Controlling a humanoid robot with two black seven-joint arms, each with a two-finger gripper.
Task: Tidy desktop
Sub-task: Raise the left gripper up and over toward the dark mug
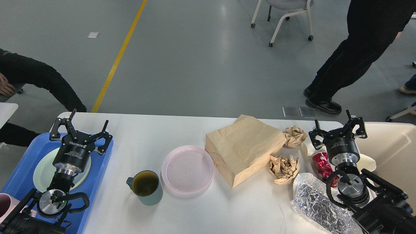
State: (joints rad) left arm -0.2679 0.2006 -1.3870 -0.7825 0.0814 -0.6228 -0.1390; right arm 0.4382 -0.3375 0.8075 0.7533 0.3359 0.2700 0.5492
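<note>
nearest on the right lies a crinkled foil bag [320, 203], silvery under clear film — light, crackly and slippery, best pinched at a loose edge. beside it, under my right arm, a red shiny crushed can sits against a white container [369, 162] that i can only partly see. toward the middle stands a grey-blue mug [148, 188] that is empty and dark inside; it is stiff and smooth, probably the heaviest piece here, and would need an upright grip on the wall or handle. just beside it is a pale pink plate [188, 169], hard, glossy and shallow, likely slick — the rim is the only place to take hold.

the desktop [146, 133] itself is a flat, matte white slab with rounded corners, spread across the whole middle of the view.

further out, a brown paper bag [243, 148] lies on its side, soft and creased, easy to crush. two crumpled paper balls [284, 169] flank it, feather-light and forgiving of any pinch.

at the left a blue tray [104, 159] holds a pale green plate [40, 172]; the left gripper [81, 128] hovers above it, fingers spread apart, empty. the right gripper [338, 128] hangs splayed wide too, holding nothing, beside a cream bin [390, 146].
</note>
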